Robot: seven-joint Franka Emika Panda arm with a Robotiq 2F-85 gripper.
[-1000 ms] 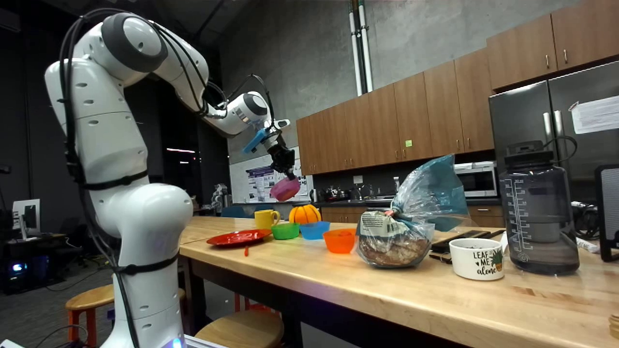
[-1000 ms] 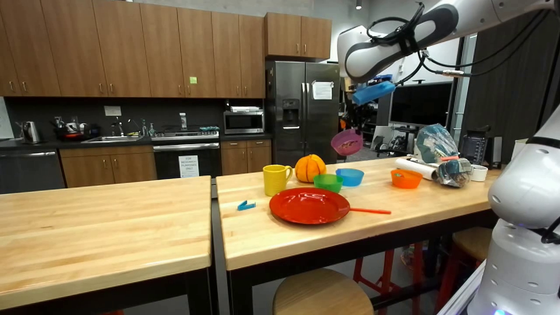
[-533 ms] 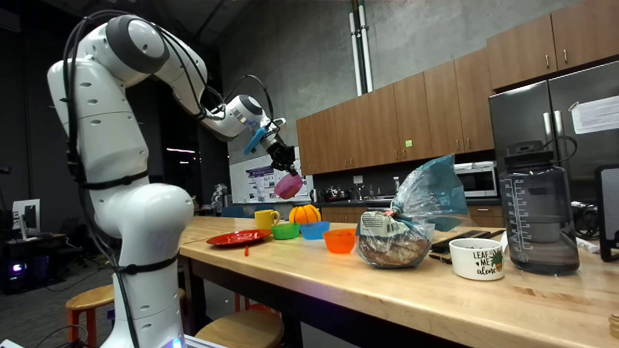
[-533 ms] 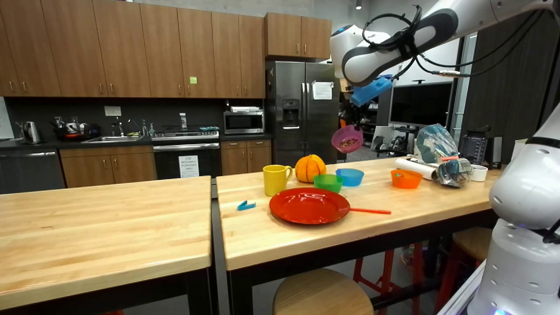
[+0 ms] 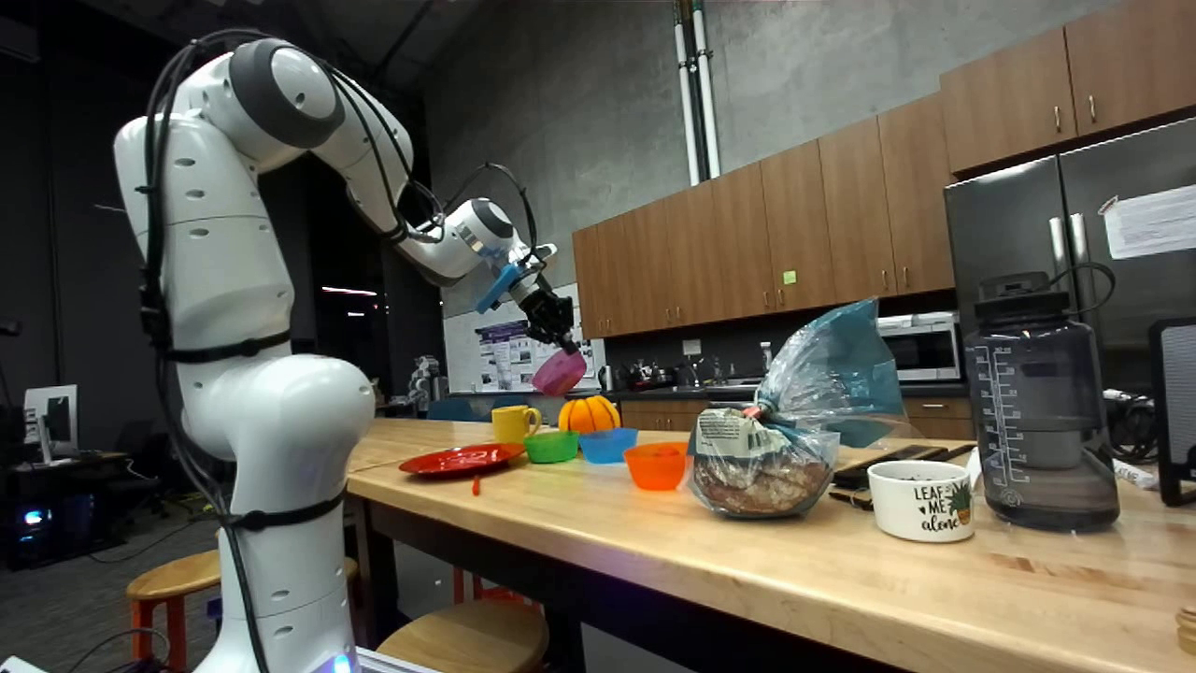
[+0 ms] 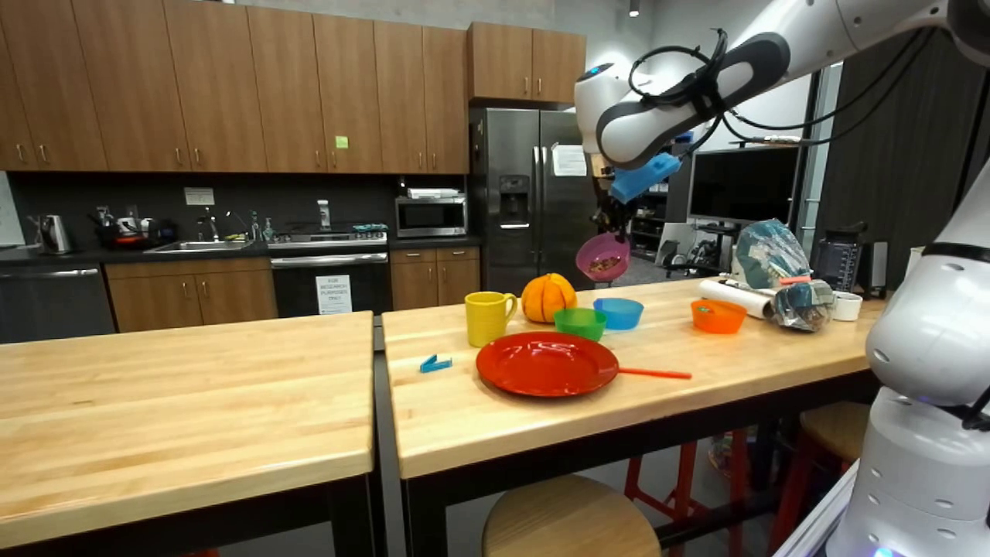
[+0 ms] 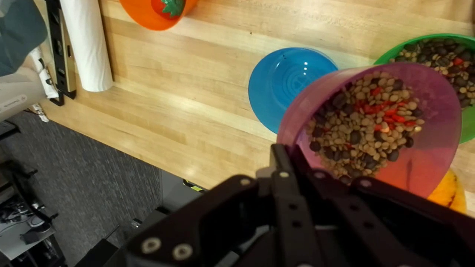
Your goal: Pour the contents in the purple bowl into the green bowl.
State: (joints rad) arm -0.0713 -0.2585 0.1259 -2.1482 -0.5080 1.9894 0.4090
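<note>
In the wrist view, the gripper [image 7: 290,155] clamps the tilted purple bowl [image 7: 439,104] by its wall at 8 o'clock, aloft, the green bowl [image 7: 469,124] lower at 2 o'clock. The thin plastic probably handles light, springy and slick; the rim looks the right hold, though the loose mix [image 7: 363,124] may twist that grip.
</note>
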